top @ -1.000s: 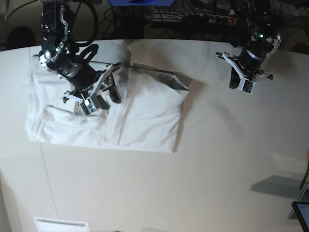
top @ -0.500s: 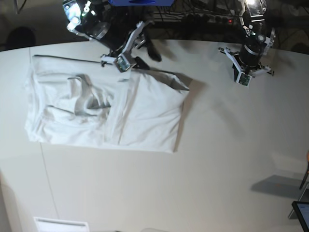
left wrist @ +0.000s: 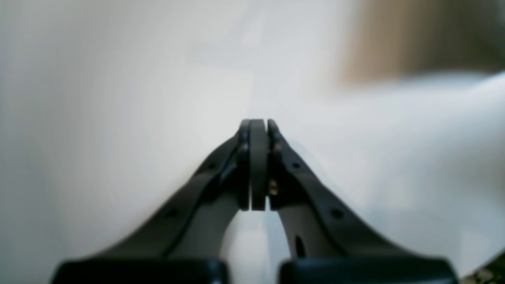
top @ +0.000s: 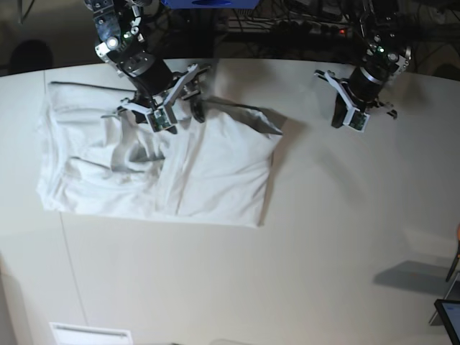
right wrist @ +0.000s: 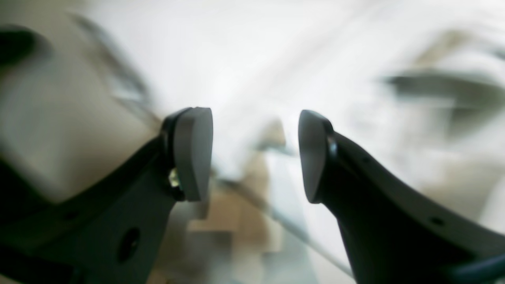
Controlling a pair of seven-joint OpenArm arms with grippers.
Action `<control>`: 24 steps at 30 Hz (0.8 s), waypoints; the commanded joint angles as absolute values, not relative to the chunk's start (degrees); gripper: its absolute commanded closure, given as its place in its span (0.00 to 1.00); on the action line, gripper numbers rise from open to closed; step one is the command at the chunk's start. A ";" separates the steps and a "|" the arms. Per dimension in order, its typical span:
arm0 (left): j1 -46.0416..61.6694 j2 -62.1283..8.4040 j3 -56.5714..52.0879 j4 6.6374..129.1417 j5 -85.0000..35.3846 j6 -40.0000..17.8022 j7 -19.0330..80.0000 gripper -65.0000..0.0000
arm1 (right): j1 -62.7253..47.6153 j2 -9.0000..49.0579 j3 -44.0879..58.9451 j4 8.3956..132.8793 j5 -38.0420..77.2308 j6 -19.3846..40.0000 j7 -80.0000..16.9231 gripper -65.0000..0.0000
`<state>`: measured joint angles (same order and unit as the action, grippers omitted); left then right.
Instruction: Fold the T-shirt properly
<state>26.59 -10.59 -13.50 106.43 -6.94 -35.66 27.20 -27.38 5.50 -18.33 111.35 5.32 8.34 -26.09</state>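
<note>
The white T-shirt (top: 208, 172) lies partly folded on the left half of the table, with a rumpled ridge on its left part. My right gripper (top: 180, 109) hovers over the shirt's back edge. In the right wrist view it (right wrist: 255, 154) is open, with nothing between the pads and only blurred white fabric (right wrist: 252, 59) below. My left gripper (top: 346, 116) hangs over bare table near the back right, away from the shirt. The left wrist view shows it (left wrist: 258, 126) shut and holding nothing.
The pale table (top: 302, 251) stretches to the front and right of the shirt. Cables and a power strip (top: 309, 29) lie behind its back edge. A dark object (top: 449, 316) sits at the lower right corner, and a white label (top: 90, 334) at the front left.
My right gripper let go of the fabric on the shirt's left part, opened, and moved toward the back edge, leaving a rumpled ridge. The left arm shifted only slightly.
</note>
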 commanded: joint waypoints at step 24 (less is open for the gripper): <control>29.85 -11.12 -14.20 106.42 -7.08 -35.12 22.46 1.00 | -30.37 2.77 -19.65 112.13 3.74 9.45 -24.66 0.49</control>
<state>29.69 -10.66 -13.89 105.67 -6.35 -35.42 23.90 -30.50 2.79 -19.51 111.20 3.40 9.30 -26.04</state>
